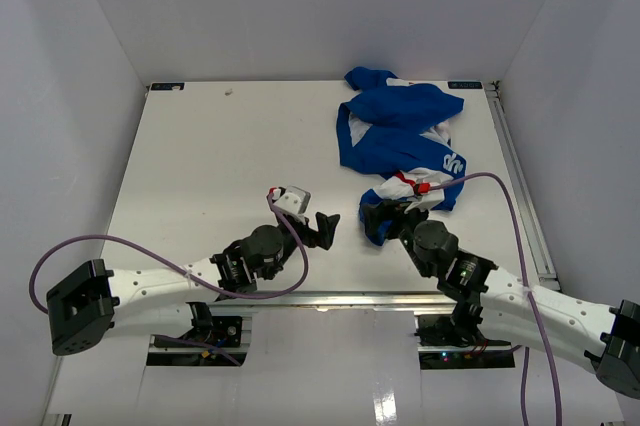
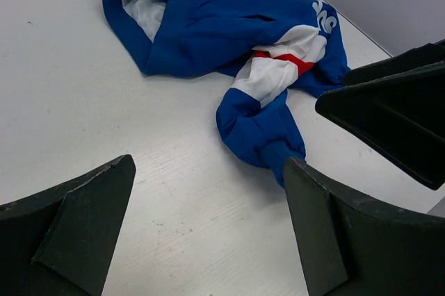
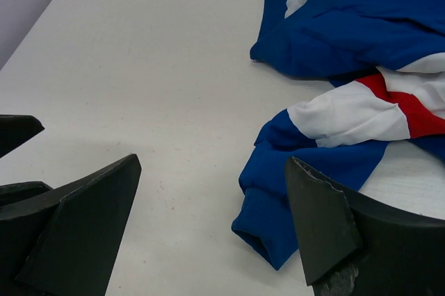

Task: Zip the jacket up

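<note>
Beside the right tool [image 3: 212,167], crumpled jacket [image 3: 334,32]

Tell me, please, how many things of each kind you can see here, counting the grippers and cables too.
Jacket: 1
Grippers: 2, the left gripper and the right gripper, both open
Purple cables: 2
Total: 5

You have a flat white rectangular table [image 1: 220,156] before you. A crumpled royal-blue fabric jacket [image 1: 400,131] with white and red panels lies on it toward 1 o'clock, one sleeve trailing to its cuff [image 3: 268,230] near 5 o'clock. A tiny pale speck [image 1: 229,92] sits at 11 o'clock.
</note>
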